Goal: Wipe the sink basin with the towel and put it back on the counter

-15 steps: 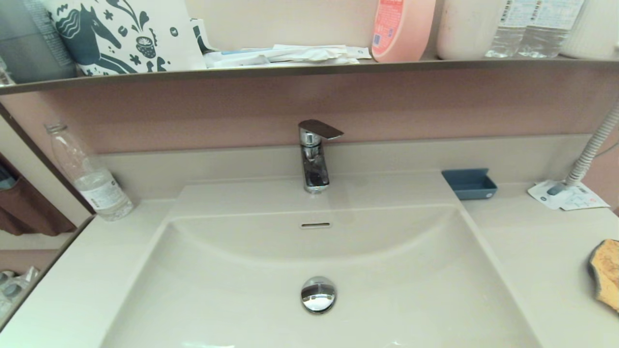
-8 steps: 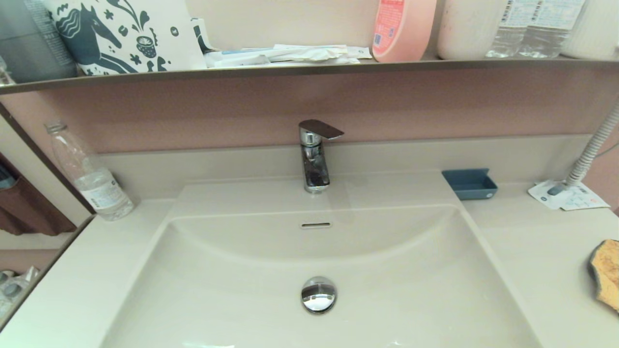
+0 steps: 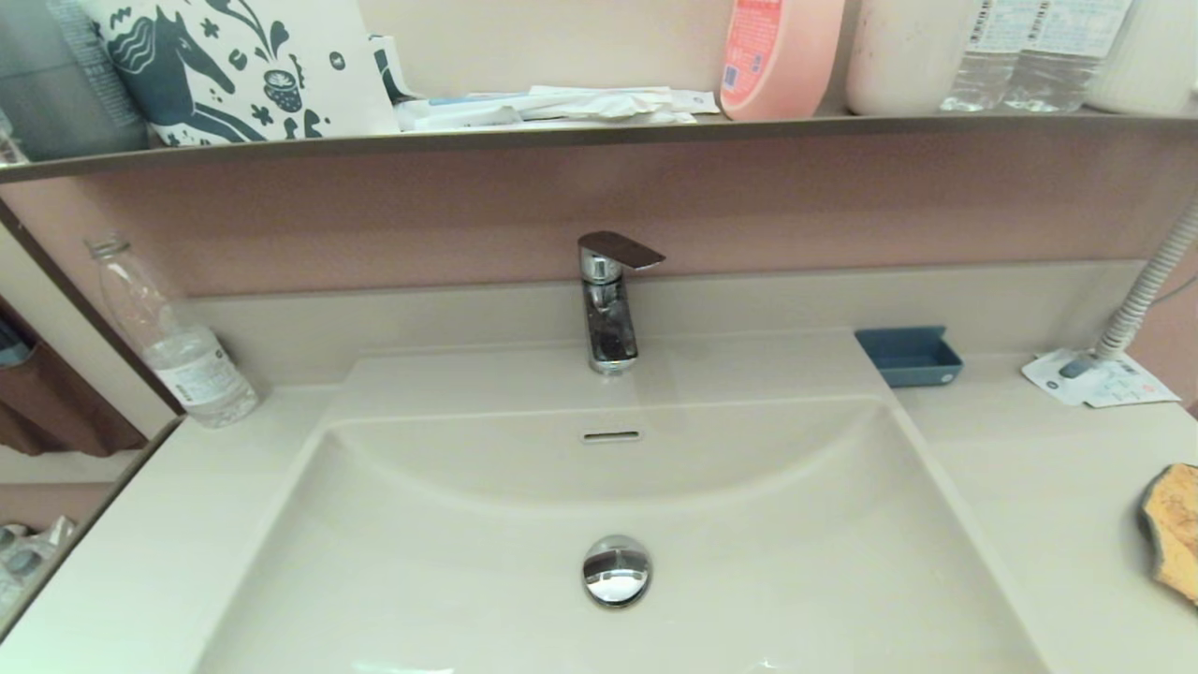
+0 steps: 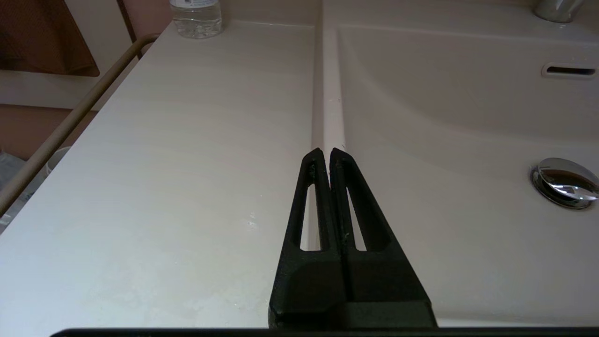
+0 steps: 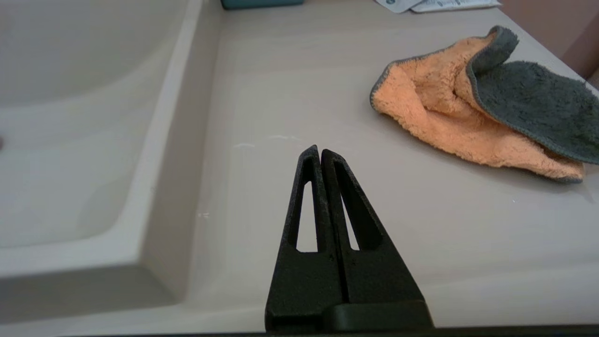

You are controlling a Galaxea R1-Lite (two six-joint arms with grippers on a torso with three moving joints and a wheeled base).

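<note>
The beige sink basin [image 3: 468,562] fills the middle of the head view, with its slot overflow [image 3: 610,436] and chrome drain stopper [image 3: 616,571]. The orange towel [image 3: 1175,529] with grey edging lies crumpled on the counter [image 3: 1048,505] at the far right edge; the right wrist view shows the towel [image 5: 449,121] folded over, its grey side up. My right gripper [image 5: 320,150] is shut and empty, above the counter short of the towel. My left gripper [image 4: 325,152] is shut and empty, over the basin's left rim. Neither gripper shows in the head view.
A chrome faucet [image 3: 608,309] stands behind the basin. A clear bottle [image 3: 173,342] sits at the back left, a blue soap dish [image 3: 908,356] and printed papers [image 3: 1100,379] with a corrugated hose [image 3: 1146,290] at the back right. A brown shelf [image 3: 599,136] carries bottles above.
</note>
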